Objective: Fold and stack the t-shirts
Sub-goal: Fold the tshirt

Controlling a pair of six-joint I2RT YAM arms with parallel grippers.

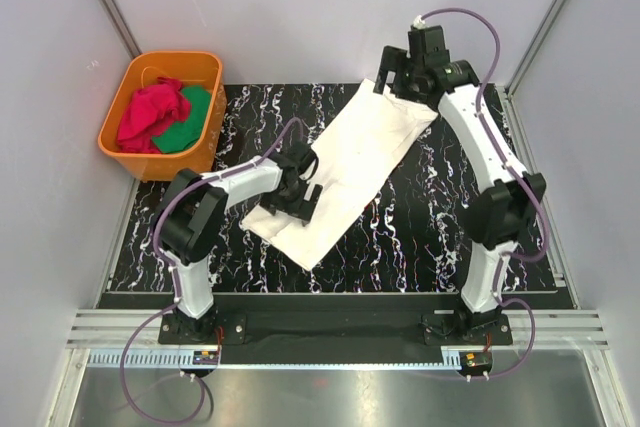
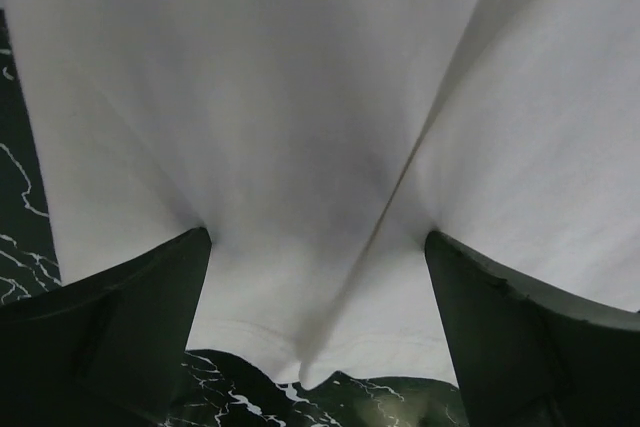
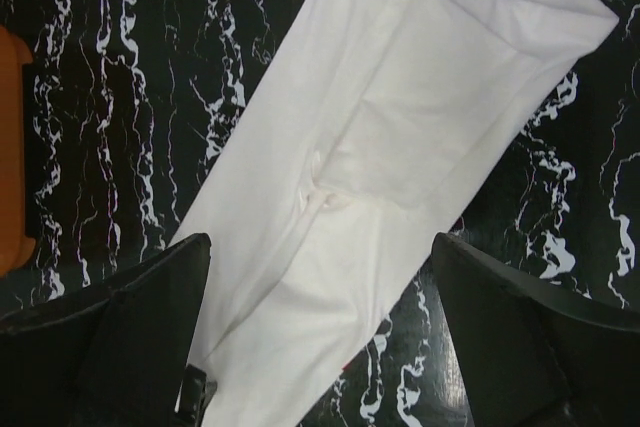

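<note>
Lying slantwise across the black, white-veined table surface (image 1: 420, 237), the large cream-white cloth t-shirt (image 1: 350, 172) is folded into a long, narrow band. It runs from near the front edge toward the far right corner. The left gripper (image 1: 298, 201) sits over the band's near left end, by the hem, with its jaws spread wide and the dark fingers (image 2: 110, 327) straddling a crease in the cloth. Whether the tips press on the fabric cannot be told. The right gripper (image 1: 400, 87) is at the far right end of the band, above the cloth, also spread wide and grasping nothing. A crumpled red cloth garment (image 1: 150, 115) lies in the orange plastic tub (image 1: 170, 162), beside a green cloth (image 1: 190, 122). The tub stands at the far left corner of the surface.
</note>
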